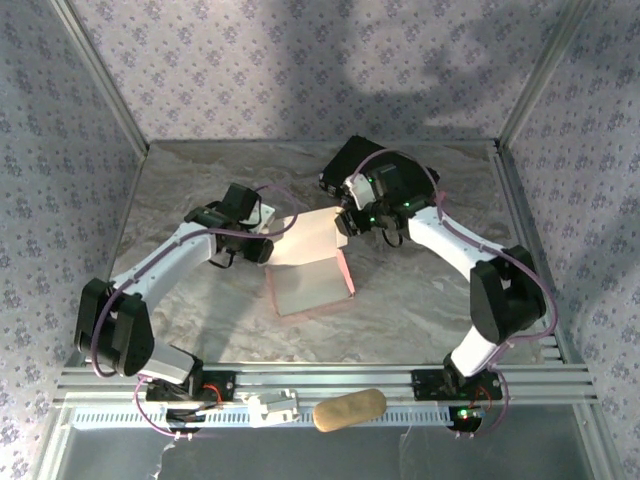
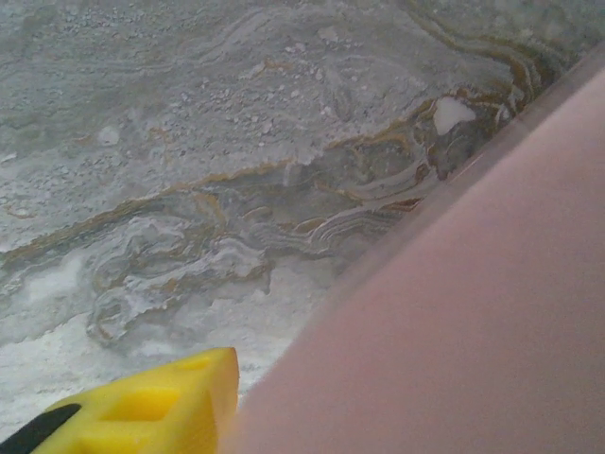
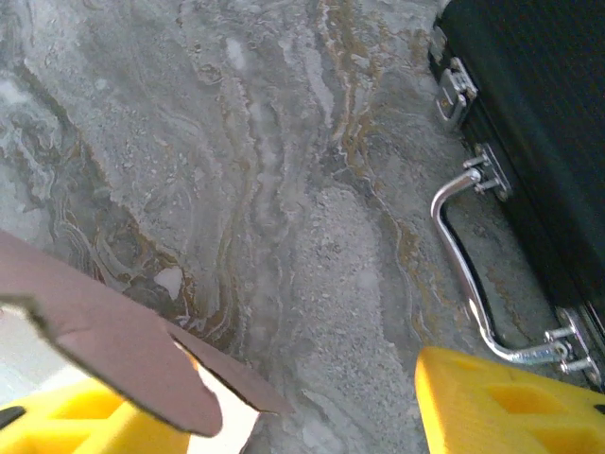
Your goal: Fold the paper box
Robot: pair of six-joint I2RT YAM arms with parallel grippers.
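Pink thin-cardboard paper box (image 1: pixel 312 285) sits mid-table with its far panel raised, long edge running left-right between your grippers. Left gripper (image 1: pixel 264 238) is at the panel's left end, and you can't tell its grip. Right gripper (image 1: pixel 345 222) is at the right end, fingers spread, flap beside one finger. Grey marbled table (image 1: pixel 430 300), black latched hard case (image 1: pixel 350 160) toward the far edge, floral-papered walls (image 1: pixel 300 60) close around.

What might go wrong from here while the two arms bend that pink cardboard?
The pale pink thin cardboard box looks only partly folded, one panel raised between the left pincer and right pincer; a slip might let it spring flat or crease. The right pincer's open jaws sit near the black hard case and its metal handle, so a wide swing might bump them.
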